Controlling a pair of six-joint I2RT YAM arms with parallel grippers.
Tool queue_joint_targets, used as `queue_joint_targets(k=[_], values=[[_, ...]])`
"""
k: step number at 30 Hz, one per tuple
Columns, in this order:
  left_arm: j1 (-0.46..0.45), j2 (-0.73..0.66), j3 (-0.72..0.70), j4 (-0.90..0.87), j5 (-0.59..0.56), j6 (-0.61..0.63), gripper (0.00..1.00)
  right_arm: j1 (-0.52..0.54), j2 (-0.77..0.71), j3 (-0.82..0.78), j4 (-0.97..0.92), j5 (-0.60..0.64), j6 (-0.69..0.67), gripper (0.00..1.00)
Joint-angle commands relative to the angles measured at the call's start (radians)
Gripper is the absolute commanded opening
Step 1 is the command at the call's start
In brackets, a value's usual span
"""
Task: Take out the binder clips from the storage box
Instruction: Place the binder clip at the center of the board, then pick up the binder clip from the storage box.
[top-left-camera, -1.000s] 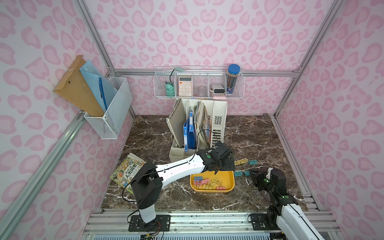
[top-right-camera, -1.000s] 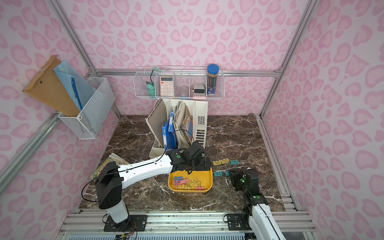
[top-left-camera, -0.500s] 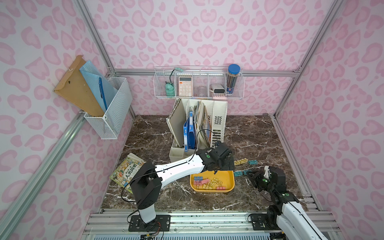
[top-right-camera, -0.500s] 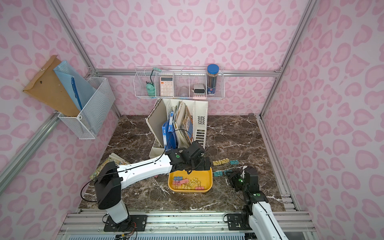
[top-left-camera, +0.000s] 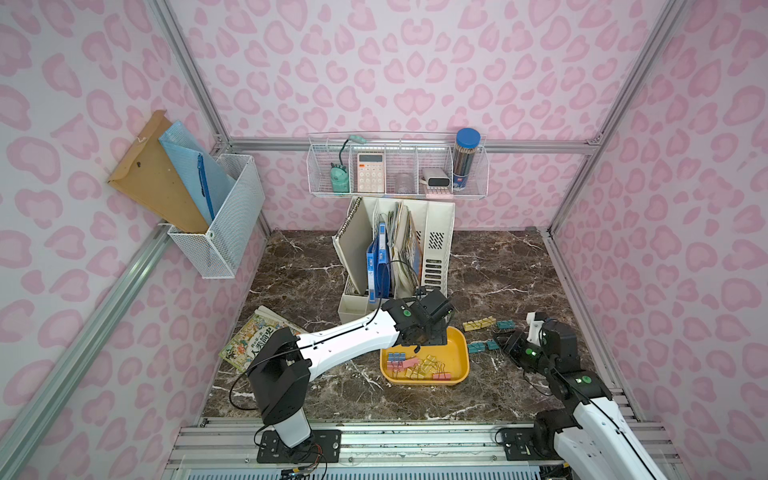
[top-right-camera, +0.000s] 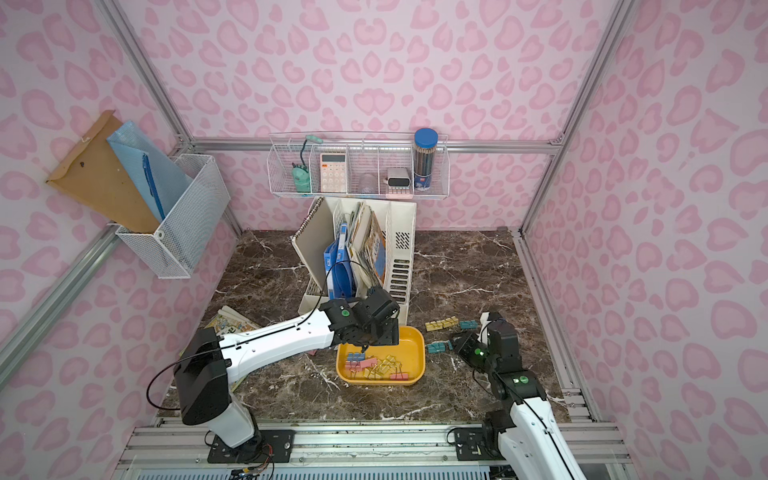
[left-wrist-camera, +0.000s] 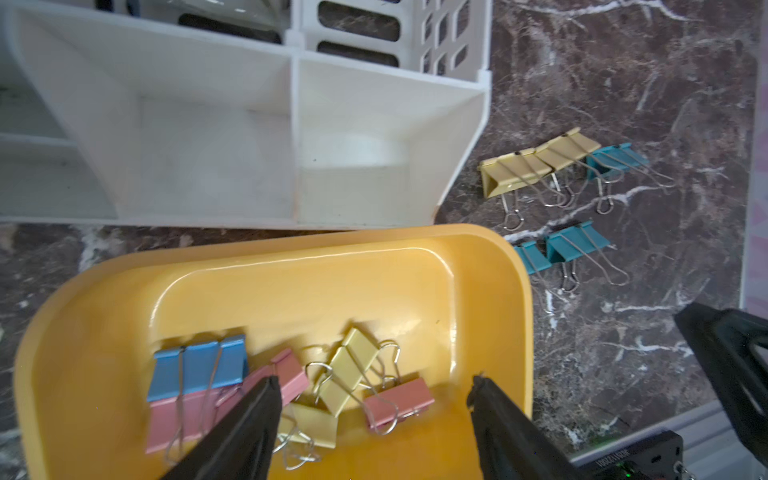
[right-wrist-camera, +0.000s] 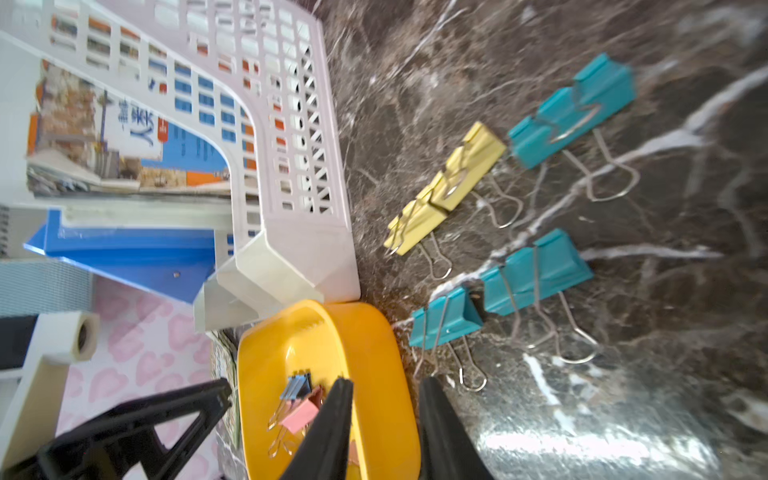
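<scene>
A picture book (top-left-camera: 253, 343) lies flat near the left edge of the marble table (top-left-camera: 498, 270). The left arm reaches across from that side, and the left gripper (left-wrist-camera: 372, 377) hangs over the storage box (top-left-camera: 455, 345) with its fingers spread wide. It pinches nothing, and in the left wrist view pink and yellow clips lie below the gap. The yellow-orange box sits on the table just in front of the cream file organiser (top-left-camera: 436, 249), by its right front corner. Inside it the binder clips (top-left-camera: 415, 365) are blue, pink and yellow, bunched along the near wall.

To the right of the box, more clips lie on the marble: a yellow row (top-left-camera: 480, 323) with teal clips (top-left-camera: 505, 323) at its far end, and a teal pair (top-left-camera: 482, 345) just beside the box wall. Farther right, the right gripper (right-wrist-camera: 386, 380) is raised above the table near that pair, its fingers slightly apart and empty.
</scene>
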Motion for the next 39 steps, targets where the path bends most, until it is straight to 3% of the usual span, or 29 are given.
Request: queue_joint_targets(k=[1, 3, 8, 12, 17, 24, 33, 39], values=[[0.008, -0.018, -0.021, -0.097, -0.021, -0.091, 0.68, 0.104, 0.062, 0.063, -0.017, 0.094, -0.059, 0.32], [0.01, -0.031, -0.042, -0.118, -0.016, -0.153, 0.6, 0.195, 0.125, 0.115, -0.01, 0.151, -0.055, 0.33], [0.015, -0.052, -0.061, -0.134, -0.001, -0.291, 0.51, 0.387, 0.279, 0.227, 0.014, 0.264, -0.061, 0.34], [0.021, -0.055, -0.094, -0.071, 0.067, -0.381, 0.46, 0.453, 0.361, 0.262, 0.058, 0.289, -0.055, 0.36], [0.028, -0.052, -0.17, 0.047, 0.141, -0.499, 0.43, 0.47, 0.4, 0.265, 0.094, 0.288, -0.05, 0.36], [0.035, -0.017, -0.171, 0.075, 0.168, -0.534, 0.44, 0.47, 0.411, 0.255, 0.103, 0.291, -0.05, 0.38], [0.044, -0.004, -0.167, 0.06, 0.144, -0.547, 0.28, 0.47, 0.401, 0.232, 0.12, 0.311, -0.049, 0.4], [0.049, 0.031, -0.132, 0.051, 0.173, -0.519, 0.23, 0.47, 0.393, 0.221, 0.122, 0.322, -0.047, 0.41]])
